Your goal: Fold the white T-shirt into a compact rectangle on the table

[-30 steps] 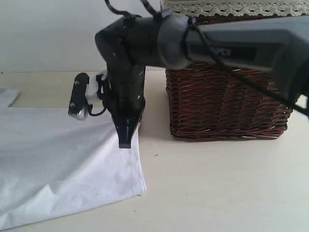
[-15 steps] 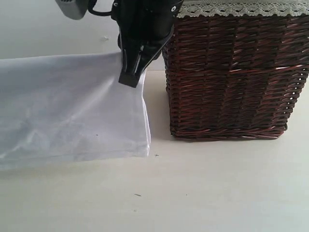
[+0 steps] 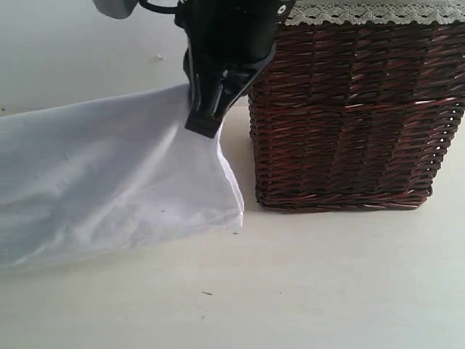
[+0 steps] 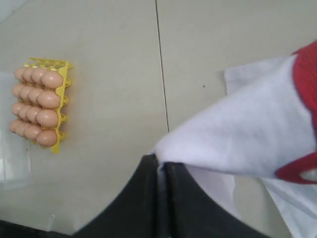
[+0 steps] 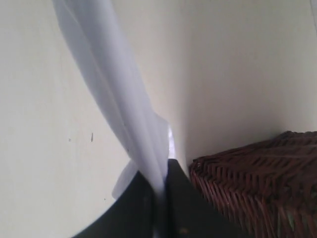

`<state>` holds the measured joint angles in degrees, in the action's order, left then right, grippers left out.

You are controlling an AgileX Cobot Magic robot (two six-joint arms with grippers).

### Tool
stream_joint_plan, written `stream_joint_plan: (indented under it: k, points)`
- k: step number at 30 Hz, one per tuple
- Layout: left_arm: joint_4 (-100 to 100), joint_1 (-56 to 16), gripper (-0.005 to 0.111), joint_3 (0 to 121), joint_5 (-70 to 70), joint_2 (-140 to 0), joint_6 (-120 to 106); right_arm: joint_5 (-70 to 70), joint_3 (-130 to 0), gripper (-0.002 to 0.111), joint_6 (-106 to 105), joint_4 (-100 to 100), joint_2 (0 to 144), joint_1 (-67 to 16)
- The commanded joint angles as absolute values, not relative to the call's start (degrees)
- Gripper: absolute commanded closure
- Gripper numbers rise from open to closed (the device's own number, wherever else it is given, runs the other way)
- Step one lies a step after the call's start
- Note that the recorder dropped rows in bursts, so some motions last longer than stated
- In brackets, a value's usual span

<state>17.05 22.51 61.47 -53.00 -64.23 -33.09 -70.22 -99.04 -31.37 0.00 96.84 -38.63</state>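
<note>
The white T-shirt [image 3: 109,182] hangs lifted above the table [image 3: 327,291], its lower edge trailing on the surface at the left. My right gripper [image 3: 203,125] is shut on the shirt's upper right corner, just left of the basket. In the right wrist view the cloth [image 5: 124,114] runs out from between the shut black fingers [image 5: 185,208] of the gripper [image 5: 161,191]. In the left wrist view my left gripper [image 4: 161,166] is shut on another edge of the shirt [image 4: 247,134]. Red fuzzy letters [image 4: 304,74] show on the raised fabric. The left gripper is out of the exterior view.
A dark brown wicker basket [image 3: 349,116] with cream lace trim [image 3: 370,11] stands right beside the right gripper. A yellow tray of eggs [image 4: 42,106] lies on the table below the left gripper. Small dark specks [image 3: 207,294] mark the front of the table.
The right gripper took the shirt's corner off the table and raised it; the arm climbed out of the top of the view. Since half a second ago the hanging cloth has swung slightly right and down.
</note>
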Motion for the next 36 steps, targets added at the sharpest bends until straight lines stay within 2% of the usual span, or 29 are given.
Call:
stream_joint_plan:
  k: [1,11,21,31,36]
  points:
    - [16.73,19.18,0.107,62.84,-55.79,-61.56,-34.43,-69.96,-96.66,0.108,-30.36,-1.49,92.46,-38.66]
    - [9.48,12.74,0.107,63.89,-64.54,-53.63,-38.73,-69.96,-87.41,0.108,-27.68,-0.58,80.85,-38.66]
    - [4.33,12.62,0.107,63.89,-65.23,-46.66,-40.37,-69.96,-79.66,0.108,-26.48,0.0,70.34,-38.66]
    - [-22.46,12.62,0.107,63.89,-67.33,-46.53,-51.56,-69.96,-73.55,0.108,-23.53,-2.89,62.68,-38.66]
    - [-17.95,12.62,0.107,63.89,-69.65,-46.53,-50.31,-69.96,-67.02,0.108,-22.38,-4.99,62.0,-38.66]
